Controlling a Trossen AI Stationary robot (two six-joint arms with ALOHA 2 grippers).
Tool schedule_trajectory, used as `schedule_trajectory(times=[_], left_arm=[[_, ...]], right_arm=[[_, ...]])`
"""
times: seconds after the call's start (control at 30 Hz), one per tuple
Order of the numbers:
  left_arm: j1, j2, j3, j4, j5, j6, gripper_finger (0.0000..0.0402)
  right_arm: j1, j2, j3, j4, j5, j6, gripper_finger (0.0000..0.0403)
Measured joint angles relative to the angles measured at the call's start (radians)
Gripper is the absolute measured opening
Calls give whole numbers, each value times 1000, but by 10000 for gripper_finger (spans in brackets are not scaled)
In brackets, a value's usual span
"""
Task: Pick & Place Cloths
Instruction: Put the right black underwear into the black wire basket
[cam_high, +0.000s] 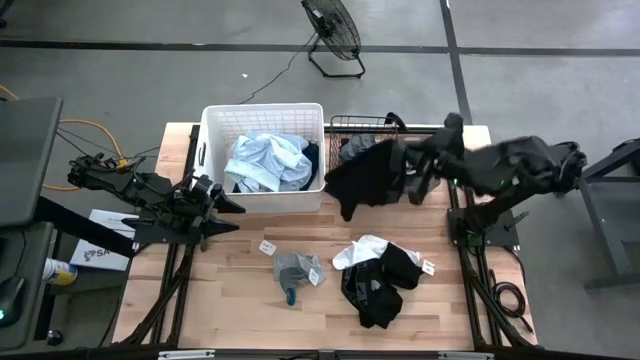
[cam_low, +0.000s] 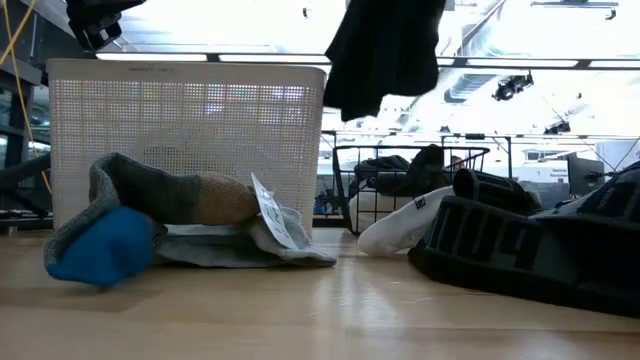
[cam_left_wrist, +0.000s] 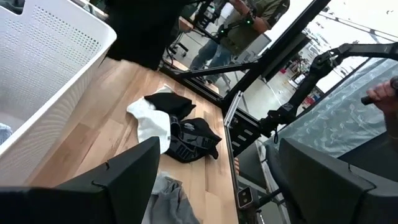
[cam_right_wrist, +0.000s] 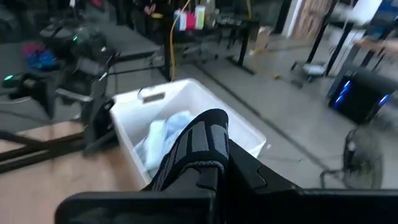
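My right gripper (cam_high: 403, 168) is shut on a black cloth (cam_high: 365, 175), raised between the white tub (cam_high: 262, 118) and the black wire basket (cam_high: 365, 125). In the low view that cloth (cam_low: 385, 50) hangs high above the table. Light blue cloths (cam_high: 265, 160) lie in the tub and dark ones in the basket. A grey and blue cloth (cam_high: 295, 270) and a heap of white and black cloths (cam_high: 380, 275) lie on the table. My left gripper (cam_left_wrist: 214, 186) waits open at the table's left, left of the tub. My right gripper pinches a bunched part of the black cloth with a grey ribbed band (cam_right_wrist: 198, 148) between its two fingers. The fingers reach nearly level from the table's right toward the tub. The cloth hangs slack below them, lifted clear of the table, tub and basket.
The tub's right wall (cam_high: 322, 150) and the basket's rim (cam_high: 340, 120) stand right under the hanging cloth. Bare wood lies at the near left of the table (cam_high: 220, 300). A fan (cam_high: 335, 35) stands on the floor beyond the table.
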Motion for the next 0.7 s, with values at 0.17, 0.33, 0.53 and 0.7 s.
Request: schedule_trajectory(times=[0.17,0.33,0.53,0.7], left_arm=[[0,0,0,-1,-18,1,323],[0,0,0,3,-60,1,323],[0,0,0,17,-114,2,323],[0,0,0,28,-231,20,323]], right_arm=[[-93,-14,0,91,-15,-175,4],[-222,-14,0,102,-152,-274,4],[-437,-6,0,112,-413,-354,4],[-616,38,-8,107,-646,-408,4]])
